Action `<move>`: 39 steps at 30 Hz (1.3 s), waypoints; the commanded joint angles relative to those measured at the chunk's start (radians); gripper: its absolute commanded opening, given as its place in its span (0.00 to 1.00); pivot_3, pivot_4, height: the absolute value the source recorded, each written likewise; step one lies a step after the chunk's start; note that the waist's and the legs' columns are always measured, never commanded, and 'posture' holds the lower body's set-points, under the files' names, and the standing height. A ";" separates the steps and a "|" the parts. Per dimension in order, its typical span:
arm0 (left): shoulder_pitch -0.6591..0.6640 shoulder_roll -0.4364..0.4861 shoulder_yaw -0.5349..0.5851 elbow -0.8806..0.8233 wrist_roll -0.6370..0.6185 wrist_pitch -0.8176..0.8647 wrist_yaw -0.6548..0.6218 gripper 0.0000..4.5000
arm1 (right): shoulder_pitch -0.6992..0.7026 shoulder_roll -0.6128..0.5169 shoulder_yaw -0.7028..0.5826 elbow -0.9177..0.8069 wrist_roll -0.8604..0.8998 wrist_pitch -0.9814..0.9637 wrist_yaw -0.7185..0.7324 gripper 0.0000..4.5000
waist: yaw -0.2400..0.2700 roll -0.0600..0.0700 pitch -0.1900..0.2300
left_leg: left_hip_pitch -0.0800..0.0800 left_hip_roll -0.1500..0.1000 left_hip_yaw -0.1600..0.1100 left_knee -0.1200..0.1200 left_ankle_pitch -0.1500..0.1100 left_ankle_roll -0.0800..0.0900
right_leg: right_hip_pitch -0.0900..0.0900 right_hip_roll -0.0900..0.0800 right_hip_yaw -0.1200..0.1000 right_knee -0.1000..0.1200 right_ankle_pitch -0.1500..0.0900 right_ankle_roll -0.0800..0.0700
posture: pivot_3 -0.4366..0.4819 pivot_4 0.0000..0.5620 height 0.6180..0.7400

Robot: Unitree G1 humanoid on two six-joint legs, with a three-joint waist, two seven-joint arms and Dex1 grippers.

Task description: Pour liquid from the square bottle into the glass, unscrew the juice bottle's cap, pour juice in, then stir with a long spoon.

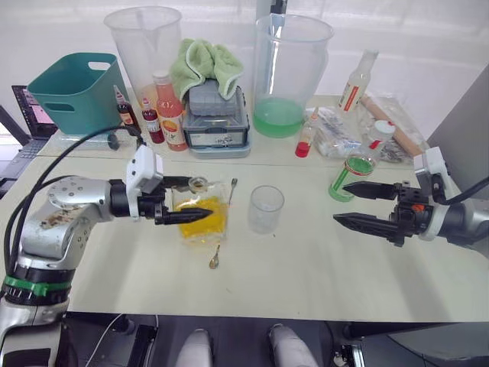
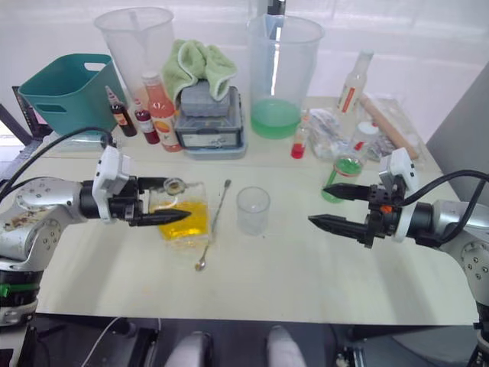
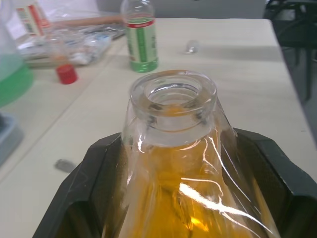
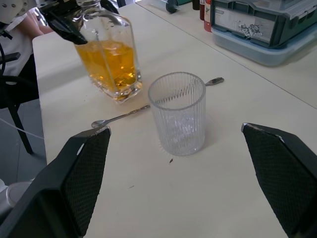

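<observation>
The square bottle [image 1: 205,215], holding yellow liquid, is held up off the table left of centre with its neck uncapped. My left gripper [image 1: 188,200] is shut on the square bottle's upper part, one finger on each side. Just to its right stands the empty ribbed glass [image 1: 266,208]. The long spoon [image 2: 218,210] lies flat on the table between bottle and glass. My right gripper [image 1: 341,203] hovers open to the right of the glass, pointing at it and holding nothing. Behind it stands the juice bottle [image 1: 350,177] of green liquid, with its white cap [image 1: 381,128] on top.
Along the back stand a teal basket [image 1: 72,92], two big clear pitchers [image 1: 145,46] [image 1: 290,69], a grey box [image 1: 218,122] with a green cloth on it, an orange-pink bottle [image 1: 170,111], small dark red bottles [image 1: 151,122] and a tall clear bottle [image 1: 357,80].
</observation>
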 commanded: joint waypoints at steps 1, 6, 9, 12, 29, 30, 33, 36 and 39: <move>-0.098 -0.056 0.022 0.056 0.075 -0.163 0.067 0.63 | -0.011 0.008 -0.018 -0.042 0.012 -0.011 -0.016 1.00 | 0.007 0.000 0.000 | 0.000 0.000 0.000 0.000 0.000 0.000 | 0.000 0.000 0.000 0.000 0.000 0.000 | 0.48 0.27 0.90; -0.204 -0.162 -0.049 0.202 0.226 -0.315 0.152 0.63 | 0.046 0.014 -0.063 -0.097 0.028 0.001 -0.042 1.00 | 0.021 0.000 0.000 | -0.003 0.000 0.000 0.000 0.000 0.000 | -0.003 0.000 0.000 0.001 0.003 -0.005 | 0.48 0.27 0.90; -0.262 -0.209 -0.059 0.299 0.295 -0.440 0.202 0.63 | 0.063 0.007 -0.086 -0.113 0.040 0.009 -0.054 1.00 | 0.024 0.000 0.000 | -0.010 -0.001 0.000 0.002 0.000 0.000 | -0.011 0.000 0.000 0.003 0.005 -0.008 | 0.48 0.27 0.90; -0.324 -0.251 -0.098 0.403 0.392 -0.550 0.265 0.63 | 0.083 0.008 -0.111 -0.136 0.036 0.011 -0.074 1.00 | 0.025 -0.001 0.000 | -0.011 -0.001 -0.001 0.002 0.000 0.000 | -0.011 0.000 0.000 0.004 0.006 -0.008 | 0.48 0.27 0.90; -0.445 -0.334 -0.257 0.714 0.754 -1.115 0.523 0.63 | 0.195 -0.009 -0.241 -0.260 0.105 0.053 -0.173 1.00 | 0.032 -0.001 0.001 | -0.011 -0.002 -0.001 0.002 0.000 0.000 | -0.011 -0.001 0.000 0.005 0.006 -0.007 | 0.48 0.27 0.90; -0.444 -0.337 -0.259 0.719 0.760 -1.122 0.531 0.63 | 0.201 -0.012 -0.247 -0.260 0.106 0.052 -0.173 1.00 | 0.034 -0.001 0.001 | -0.011 -0.002 -0.001 0.002 0.000 0.000 | -0.011 -0.001 0.000 0.005 0.006 -0.007 | 0.48 0.27 0.90; -0.447 -0.346 -0.264 0.731 0.793 -1.142 0.569 0.63 | 0.205 -0.016 -0.255 -0.260 0.109 0.050 -0.176 1.00 | 0.037 -0.001 0.001 | -0.011 -0.002 -0.001 0.003 0.000 0.000 | -0.011 -0.001 0.000 0.005 0.006 -0.007 | 0.48 0.27 0.90; -0.453 -0.358 -0.273 0.748 0.842 -1.164 0.631 0.63 | 0.209 -0.016 -0.257 -0.262 0.111 0.051 -0.179 1.00 | 0.038 -0.001 0.001 | -0.010 -0.002 -0.001 0.003 0.000 0.000 | -0.011 -0.001 0.000 0.006 0.006 -0.007 | 0.48 0.27 0.90; -0.459 -0.372 -0.283 0.756 0.877 -1.169 0.679 0.63 | 0.213 -0.014 -0.257 -0.269 0.117 0.056 -0.187 1.00 | 0.042 -0.001 0.001 | -0.011 -0.003 -0.001 0.004 0.000 0.000 | -0.011 -0.001 0.000 0.006 0.007 -0.007 | 0.48 0.27 0.90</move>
